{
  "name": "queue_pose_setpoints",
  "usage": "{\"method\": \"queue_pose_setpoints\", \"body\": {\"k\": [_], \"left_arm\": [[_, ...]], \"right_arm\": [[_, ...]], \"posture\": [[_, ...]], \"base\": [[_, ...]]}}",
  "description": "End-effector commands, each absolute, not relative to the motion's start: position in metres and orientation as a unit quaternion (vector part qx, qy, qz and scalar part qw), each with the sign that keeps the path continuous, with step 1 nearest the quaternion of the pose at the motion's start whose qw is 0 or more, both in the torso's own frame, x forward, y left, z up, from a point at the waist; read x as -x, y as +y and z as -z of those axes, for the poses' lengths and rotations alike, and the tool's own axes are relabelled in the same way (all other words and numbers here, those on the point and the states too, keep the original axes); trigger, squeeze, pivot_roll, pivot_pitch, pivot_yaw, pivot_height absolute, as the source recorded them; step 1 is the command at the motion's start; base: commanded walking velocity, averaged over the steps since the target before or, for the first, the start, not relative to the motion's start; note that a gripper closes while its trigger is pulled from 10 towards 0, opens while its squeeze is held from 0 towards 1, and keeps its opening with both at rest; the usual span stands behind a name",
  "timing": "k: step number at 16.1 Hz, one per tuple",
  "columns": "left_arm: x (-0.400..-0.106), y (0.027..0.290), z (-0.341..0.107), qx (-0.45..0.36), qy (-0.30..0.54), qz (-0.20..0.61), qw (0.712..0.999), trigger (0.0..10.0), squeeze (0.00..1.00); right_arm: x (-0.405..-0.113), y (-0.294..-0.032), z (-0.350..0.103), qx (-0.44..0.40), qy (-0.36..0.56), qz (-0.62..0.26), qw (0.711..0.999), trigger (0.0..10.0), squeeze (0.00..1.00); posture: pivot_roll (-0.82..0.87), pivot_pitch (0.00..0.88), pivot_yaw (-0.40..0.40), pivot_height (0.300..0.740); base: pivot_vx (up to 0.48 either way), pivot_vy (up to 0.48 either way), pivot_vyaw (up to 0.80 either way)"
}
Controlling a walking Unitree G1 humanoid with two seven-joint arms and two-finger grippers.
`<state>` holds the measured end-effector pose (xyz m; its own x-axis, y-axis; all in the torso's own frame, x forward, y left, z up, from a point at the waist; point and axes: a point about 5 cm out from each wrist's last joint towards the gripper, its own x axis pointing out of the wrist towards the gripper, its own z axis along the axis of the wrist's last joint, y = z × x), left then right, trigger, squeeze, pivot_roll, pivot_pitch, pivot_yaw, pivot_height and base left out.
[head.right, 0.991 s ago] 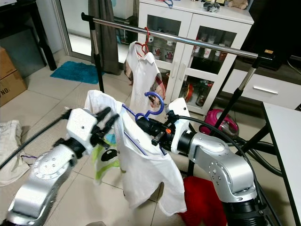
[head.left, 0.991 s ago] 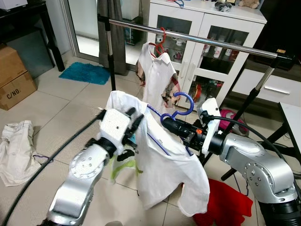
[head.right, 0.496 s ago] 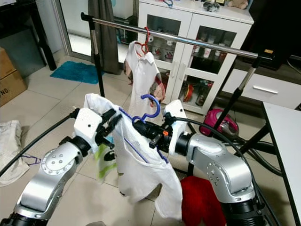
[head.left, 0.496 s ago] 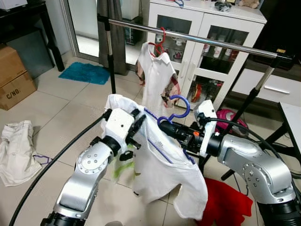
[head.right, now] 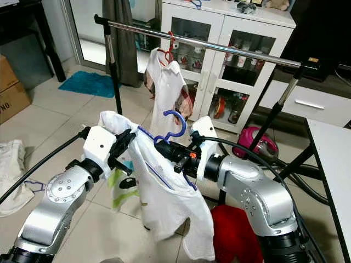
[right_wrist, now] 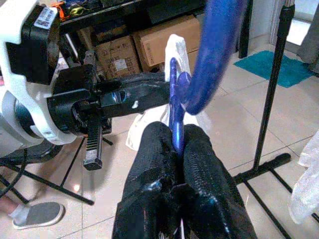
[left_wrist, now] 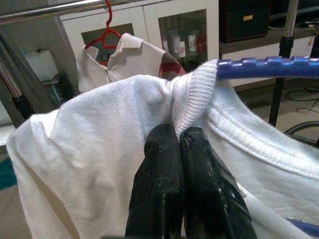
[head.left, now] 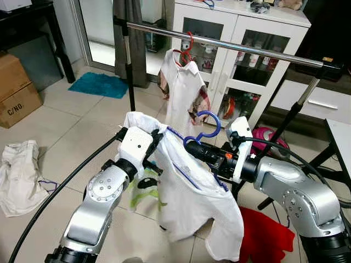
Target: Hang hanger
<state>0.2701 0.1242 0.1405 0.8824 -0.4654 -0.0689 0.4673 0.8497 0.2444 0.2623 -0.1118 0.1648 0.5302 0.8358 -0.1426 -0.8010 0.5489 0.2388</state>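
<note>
2 grippers: both raised in front of the garment rail (head.left: 230, 44), below the bar.
Right gripper (right_wrist: 175, 137): fingers clamped on the neck of the blue hanger (head.left: 205, 127); hook upright, under the bar, near the polo shirt (head.left: 184, 90) hung on a red hanger (head.left: 187, 45).
Left gripper (left_wrist: 179, 137): fingers pinched together on the collar of the white t-shirt (head.left: 192, 192), which drapes from the blue hanger.
Open room: bare bar to the robot's right of the polo.
Left wrist view: ribbed collar edge touching the hanger arm.
Floor: red cloth (head.left: 263, 238), crumpled garment (head.left: 19, 172), teal mat (head.left: 101, 85).

Two hangers (head.left: 204, 127) (head.left: 187, 48), two white shirts (head.left: 192, 192) (head.left: 184, 93), one rail (head.left: 230, 45).
</note>
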Motion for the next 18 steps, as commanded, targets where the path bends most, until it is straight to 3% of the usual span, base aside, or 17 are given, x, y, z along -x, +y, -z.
{"method": "queue_pose_setpoints", "body": {"k": [1, 7, 10, 13, 18], "left_arm": [[-0.272, 0.129, -0.136, -0.136, 0.02, 0.231, 0.963, 0.0, 0.0], [-0.271, 0.129, -0.152, -0.065, -0.027, 0.241, 0.968, 0.0, 0.0], [-0.269, 0.141, -0.184, -0.021, -0.09, 0.236, 0.967, 0.0, 0.0], [-0.281, 0.171, -0.22, -0.018, -0.134, 0.18, 0.974, 0.0, 0.0], [-0.3, 0.241, -0.222, -0.151, -0.079, 0.025, 0.985, 0.0, 0.0]], "right_arm": [[-0.264, -0.111, -0.179, -0.071, 0.092, -0.478, 0.871, 0.0, 0.0], [-0.266, -0.116, -0.178, -0.067, 0.097, -0.464, 0.878, 0.0, 0.0], [-0.266, -0.124, -0.165, -0.021, 0.136, -0.446, 0.884, 0.0, 0.0], [-0.257, -0.135, -0.144, 0.025, 0.195, -0.443, 0.875, 0.0, 0.0], [-0.249, -0.153, -0.179, -0.074, 0.103, -0.466, 0.876, 0.0, 0.0]], "posture": [[0.08, 0.0, -0.044, 0.74], [0.08, 0.0, -0.043, 0.74], [0.08, 0.0, -0.045, 0.74], [0.09, 0.0, -0.047, 0.74], [0.09, 0.0, -0.037, 0.74]], "base": [[0.0, 0.0, 0.0], [0.0, 0.0, 0.0], [0.0, 0.0, 0.0], [0.0, 0.0, 0.0], [0.0, 0.0, 0.0]]}}
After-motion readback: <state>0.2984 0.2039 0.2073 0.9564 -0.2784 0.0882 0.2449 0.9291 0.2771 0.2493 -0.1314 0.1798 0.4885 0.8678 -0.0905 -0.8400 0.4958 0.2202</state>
